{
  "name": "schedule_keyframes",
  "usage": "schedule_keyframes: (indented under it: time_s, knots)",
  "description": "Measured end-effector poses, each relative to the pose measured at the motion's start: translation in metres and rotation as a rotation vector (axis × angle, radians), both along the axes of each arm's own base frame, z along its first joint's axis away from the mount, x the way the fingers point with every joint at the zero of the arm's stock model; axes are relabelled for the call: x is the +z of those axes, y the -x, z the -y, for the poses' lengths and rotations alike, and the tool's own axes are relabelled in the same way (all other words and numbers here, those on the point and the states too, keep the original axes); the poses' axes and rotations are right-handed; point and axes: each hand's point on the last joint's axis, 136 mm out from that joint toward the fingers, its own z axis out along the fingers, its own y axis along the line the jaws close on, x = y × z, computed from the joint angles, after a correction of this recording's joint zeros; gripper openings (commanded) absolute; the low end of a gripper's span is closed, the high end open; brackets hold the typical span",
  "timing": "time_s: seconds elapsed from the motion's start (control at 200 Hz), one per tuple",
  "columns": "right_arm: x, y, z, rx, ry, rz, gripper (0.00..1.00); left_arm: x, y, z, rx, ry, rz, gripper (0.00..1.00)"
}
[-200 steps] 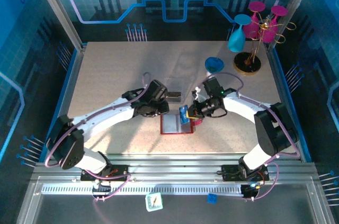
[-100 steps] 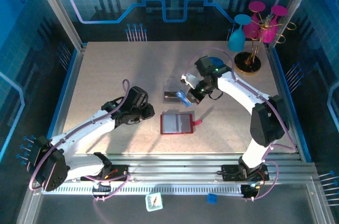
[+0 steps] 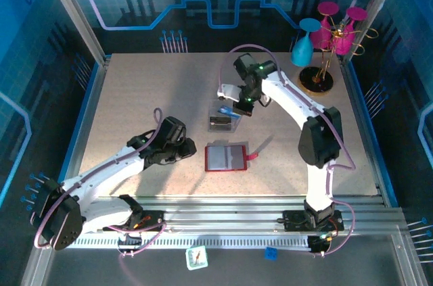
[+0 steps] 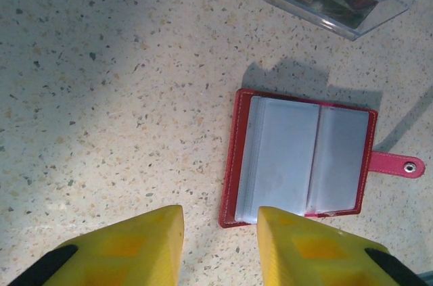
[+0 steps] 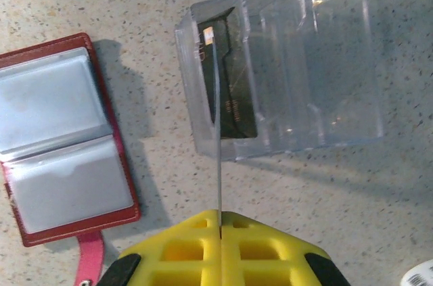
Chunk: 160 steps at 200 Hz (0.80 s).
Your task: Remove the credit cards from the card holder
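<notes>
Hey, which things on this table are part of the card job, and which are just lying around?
In the job: red card holder, open; card clamped in the right gripper; black card in the clear plastic box.
Lying about: blue wine glass; pink glasses on the gold-based rack.

Glossy clear plastic box, leathery card holder, speckled matt table.

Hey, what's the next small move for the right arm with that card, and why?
Probably lower the right pincer a little, then let go: it pinches a card edge-on right over the clear box, where a black card already sits.
</notes>
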Motion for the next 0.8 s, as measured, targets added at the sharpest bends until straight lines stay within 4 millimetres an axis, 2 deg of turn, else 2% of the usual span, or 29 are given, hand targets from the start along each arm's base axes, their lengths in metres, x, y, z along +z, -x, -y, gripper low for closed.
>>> schedule_keyframes:
  time_s: [0.355,0.675,0.8]
  knots:
    - [-0.010,-0.030,-0.013,0.069,0.049,-0.013,0.00,-0.003,0.003,-0.001,0.015,0.013,-0.012,0.35]
    - [-0.024,-0.039,-0.028,0.112,0.061,-0.028,0.00,-0.002,0.004,0.000,0.014,0.017,-0.013,0.35]
    - [-0.037,-0.039,-0.030,0.125,0.074,-0.053,0.00,0.000,0.004,0.000,0.012,0.025,-0.007,0.35]
